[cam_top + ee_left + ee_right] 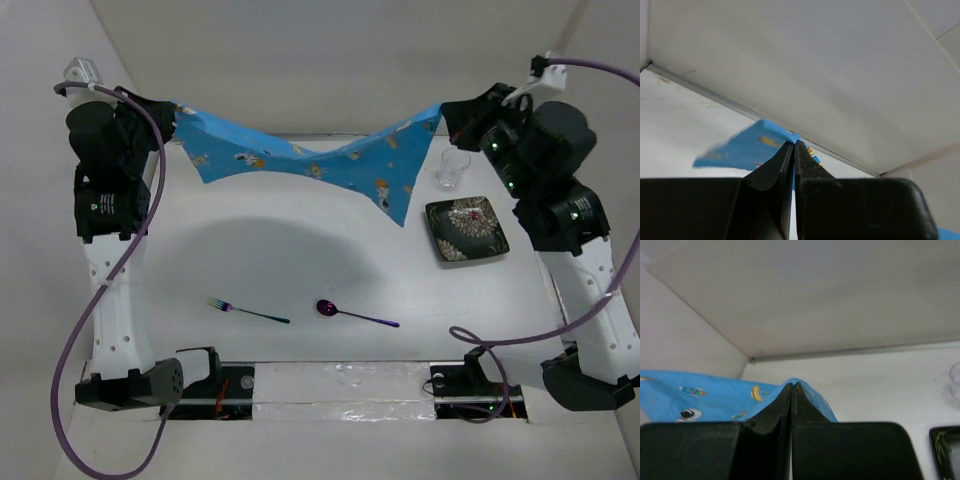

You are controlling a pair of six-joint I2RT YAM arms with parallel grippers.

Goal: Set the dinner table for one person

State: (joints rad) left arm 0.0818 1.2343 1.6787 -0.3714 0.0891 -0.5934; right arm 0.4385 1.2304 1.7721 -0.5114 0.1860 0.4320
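At the far right of the dinner table, a clear glass stands upright with the white surface showing through it. Just nearer to the arms' bases a dark square plate lies flat, its floral face fully in sight. The two stand near each other but apart. The table itself is the wide white surface that fills the top view from the arm bases to the back wall. Toward its near edge a fork and a spoon lie side by side, not touching, each handle pointing right. Above the far half of the table a blue cartoon-print cloth mat hangs stretched between the two tools. It sags in the middle and casts a broad shadow on the white surface. The left gripper is pinched tight on the mat's left corner, and its wrist view shows the fingers pressed together with blue fabric at their tips. The right gripper is likewise clamped on the right corner, from which a flap of cloth droops toward the plate. Both arms rise from their bases at the near edge and reach up and far back, one along each side wall, with the wrists turned inward toward each other.
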